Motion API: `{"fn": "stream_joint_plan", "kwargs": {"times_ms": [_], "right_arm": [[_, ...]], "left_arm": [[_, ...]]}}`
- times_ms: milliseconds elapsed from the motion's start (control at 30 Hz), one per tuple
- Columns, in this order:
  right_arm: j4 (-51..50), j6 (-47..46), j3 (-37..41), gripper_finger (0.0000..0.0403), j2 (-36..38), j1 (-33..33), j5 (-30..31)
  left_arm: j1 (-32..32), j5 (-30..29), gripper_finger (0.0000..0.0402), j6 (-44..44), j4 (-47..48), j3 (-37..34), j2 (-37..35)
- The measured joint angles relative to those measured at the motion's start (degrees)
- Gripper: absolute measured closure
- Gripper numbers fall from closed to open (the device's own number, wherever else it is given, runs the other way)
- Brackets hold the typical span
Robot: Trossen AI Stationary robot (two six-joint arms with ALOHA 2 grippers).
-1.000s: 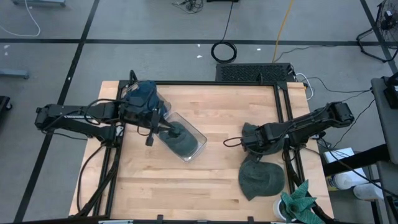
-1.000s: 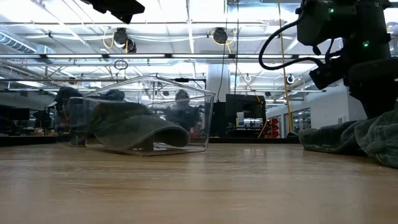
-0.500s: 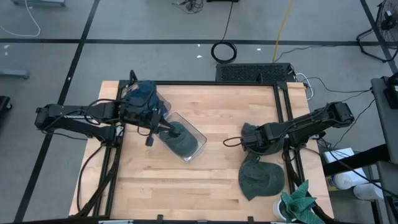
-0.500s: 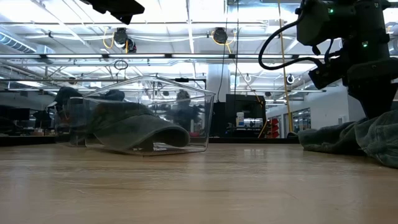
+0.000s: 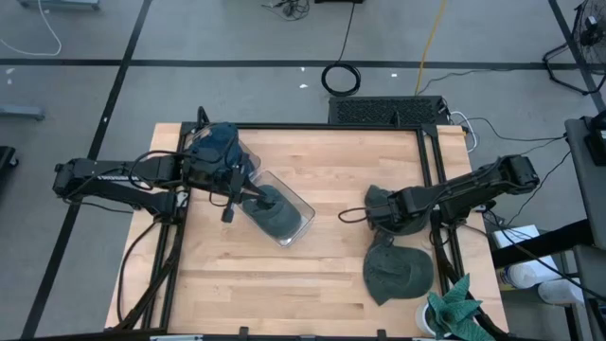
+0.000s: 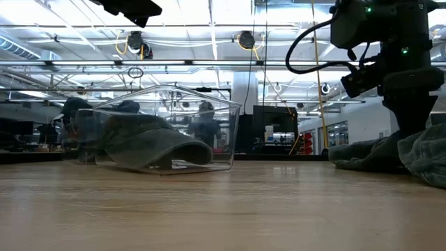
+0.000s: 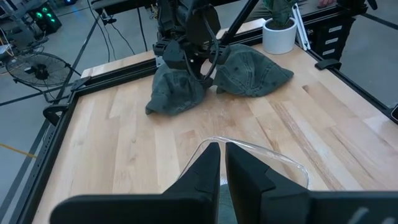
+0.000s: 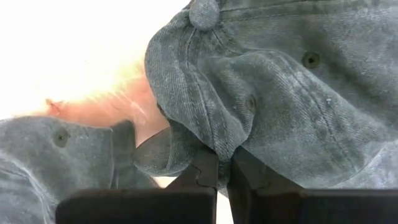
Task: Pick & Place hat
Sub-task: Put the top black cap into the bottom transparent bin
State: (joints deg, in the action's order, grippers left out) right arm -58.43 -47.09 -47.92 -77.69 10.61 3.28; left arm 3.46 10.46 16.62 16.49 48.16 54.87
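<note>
A grey-green hat (image 5: pixel 383 214) lies crumpled on the wooden table's right side, with my right gripper (image 8: pixel 224 168) pointing down and shut on it. A second hat (image 5: pixel 398 273) lies flat nearer the front edge. A third hat (image 5: pixel 276 214) sits inside a clear plastic container (image 5: pixel 282 210) left of centre, which rests on the table (image 6: pixel 164 167). My left gripper (image 7: pixel 222 163) is shut and empty, well above the container. My left gripper has nothing at its fingertips, reaching in slanting down from the table's left. The container rests on the table. My right gripper pinches a bunched fold of the hat's crown (image 8: pixel 214 140) between its two fingers, from above, pointing down. The fold holds several layers of cloth. The rest of the hat lies on the table (image 6: pixel 362 155).
A white pot with a green plant (image 5: pixel 453 308) stands at the front right corner. Black frame rails (image 5: pixel 431 180) run along the table's sides and far edge. Bare wood lies between the container and the hats.
My right gripper has shut on the hat's crown, bunching the cloth between its fingers, and the hat's edge has shifted slightly along the table. The container and the other hats lie as before.
</note>
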Motion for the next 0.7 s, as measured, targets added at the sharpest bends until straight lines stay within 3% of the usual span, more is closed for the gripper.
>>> {"fn": "stream_joint_plan", "kwargs": {"times_ms": [367, 700], "right_arm": [[4.3, -1.6, -0.1, 0.0402, 8.2, 0.0, 8.5], [17.8, 3.5, -0.2, 0.0402, 15.8, 0.0, 16.7]], "left_arm": [[0.0, 0.0, 0.0366, 0.1, 0.0, 0.0, 0.0], [0.0, 0.0, 0.0366, 0.1, 0.0, 0.0, 0.0]]}}
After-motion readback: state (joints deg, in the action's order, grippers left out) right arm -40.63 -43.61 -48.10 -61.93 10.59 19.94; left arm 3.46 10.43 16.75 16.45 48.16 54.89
